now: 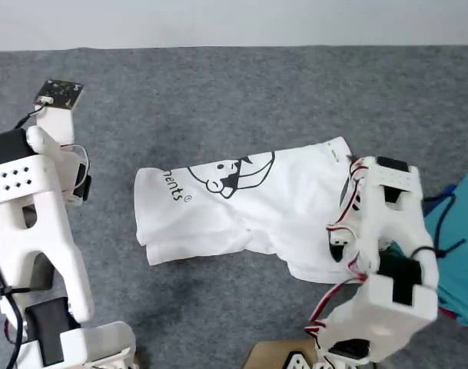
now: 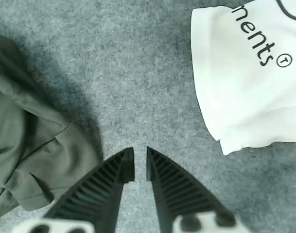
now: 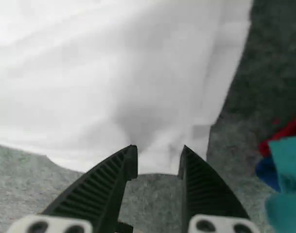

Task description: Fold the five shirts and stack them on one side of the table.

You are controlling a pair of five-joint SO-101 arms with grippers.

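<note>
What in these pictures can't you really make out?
- White shirt: in the high view, one end is hidden under the right arm.
- Teal garment: in the high view, cut off by the picture's edge.
- Olive garment: in the left wrist view, cut off by the edge.

You see the white shirt (image 1: pixel 241 215), black cartoon print up, lying rumpled and partly folded mid-tabletop (image 1: pixel 218 100). A teal shirt (image 1: pixel 464 269) bunches at the right edge. An olive shirt (image 2: pixel 26 145) lies crumpled, apart.

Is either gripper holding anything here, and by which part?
Nothing held: left gripper empty over the table; right gripper open over the hem of the white shirt.
</note>
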